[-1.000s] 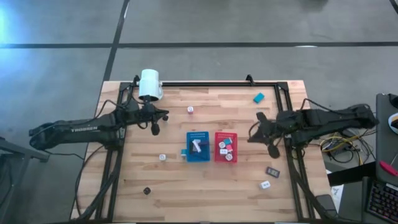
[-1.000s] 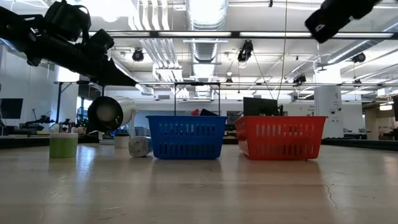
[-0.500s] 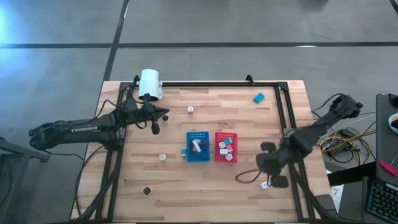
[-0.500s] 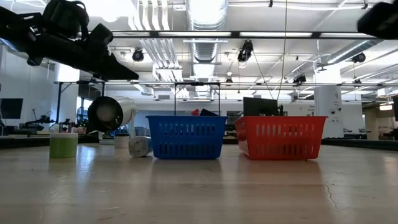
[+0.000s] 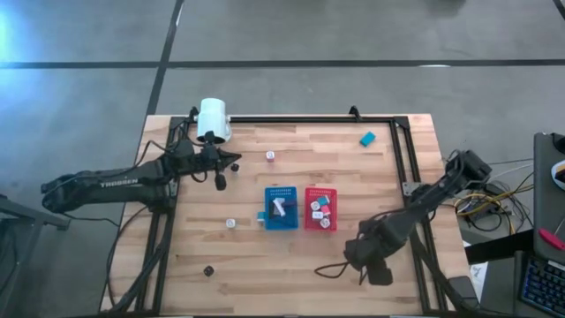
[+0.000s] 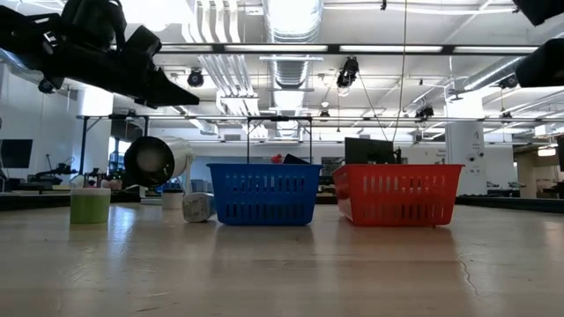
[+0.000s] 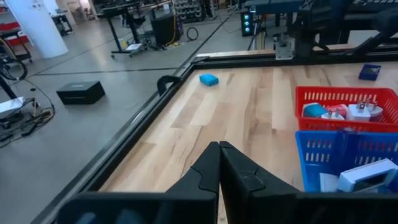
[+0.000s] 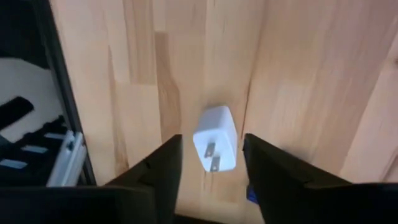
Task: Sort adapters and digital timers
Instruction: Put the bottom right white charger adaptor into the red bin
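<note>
In the right wrist view a white adapter [image 8: 216,147] lies on the wood with its prongs up. My right gripper [image 8: 212,171] stands open over it, pointing down, one finger on each side and a gap to both. In the high view this gripper [image 5: 365,262] is near the table's near right corner and hides the adapter. My left gripper [image 7: 219,155] is shut and empty, hovering over the far left [image 5: 221,177]. A teal timer [image 5: 367,138] lies at the far right. Small adapters [image 5: 270,155] [image 5: 230,223] lie loose on the table.
A blue basket [image 5: 281,208] and a red basket [image 5: 320,208] stand side by side mid-table, each with small gadgets inside. A white cylinder [image 5: 213,119] sits at the far left corner. A small dark piece [image 5: 209,271] lies near left. A black rail [image 5: 309,118] runs along the far edge.
My right gripper has swung from beside the red basket toward the table's near edge, come down, and tipped from roughly level to pointing down over the white adapter.
</note>
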{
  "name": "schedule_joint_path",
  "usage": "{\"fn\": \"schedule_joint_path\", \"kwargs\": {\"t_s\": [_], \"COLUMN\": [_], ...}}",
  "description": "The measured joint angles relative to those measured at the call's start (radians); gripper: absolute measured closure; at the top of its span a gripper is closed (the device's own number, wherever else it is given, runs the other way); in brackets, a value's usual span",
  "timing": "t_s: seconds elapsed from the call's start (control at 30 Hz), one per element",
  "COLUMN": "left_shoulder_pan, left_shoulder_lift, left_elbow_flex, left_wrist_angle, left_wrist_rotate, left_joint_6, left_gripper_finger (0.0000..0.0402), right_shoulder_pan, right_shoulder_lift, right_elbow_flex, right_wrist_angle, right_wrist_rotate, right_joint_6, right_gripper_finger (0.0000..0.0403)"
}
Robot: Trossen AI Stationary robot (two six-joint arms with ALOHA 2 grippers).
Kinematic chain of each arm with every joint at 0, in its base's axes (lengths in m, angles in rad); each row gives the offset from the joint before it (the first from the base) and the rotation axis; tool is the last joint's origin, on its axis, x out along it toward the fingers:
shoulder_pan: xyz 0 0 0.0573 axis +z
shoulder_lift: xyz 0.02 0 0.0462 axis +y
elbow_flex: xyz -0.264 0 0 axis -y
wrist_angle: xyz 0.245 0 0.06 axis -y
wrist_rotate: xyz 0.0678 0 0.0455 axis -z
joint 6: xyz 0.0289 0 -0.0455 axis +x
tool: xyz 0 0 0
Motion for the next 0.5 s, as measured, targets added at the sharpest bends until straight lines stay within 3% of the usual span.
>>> {"fn": "schedule_joint_path", "kwargs": {"t_s": [0.23, 0.5], "left_shoulder_pan": [0.000, 0.000], "left_shoulder_lift": [0.000, 0.000], "left_elbow_flex": [-0.001, -0.001], "left_wrist_angle": [-0.001, 0.000], "left_wrist_rotate": [0.000, 0.000], "left_joint_6": [0.004, 0.008], "left_gripper_finger": [0.0394, 0.0394], "right_shoulder_pan": [0.050, 0.106], "right_shoulder_lift": [0.014, 0.066], "right_elbow_flex": [-0.042, -0.075], "right_wrist_angle": [-0.017, 0.018], "right_wrist_rotate": [0.000, 0.008], "right_joint_6": [0.004, -0.001], "right_gripper_finger": [0.0176, 0.0148]}}
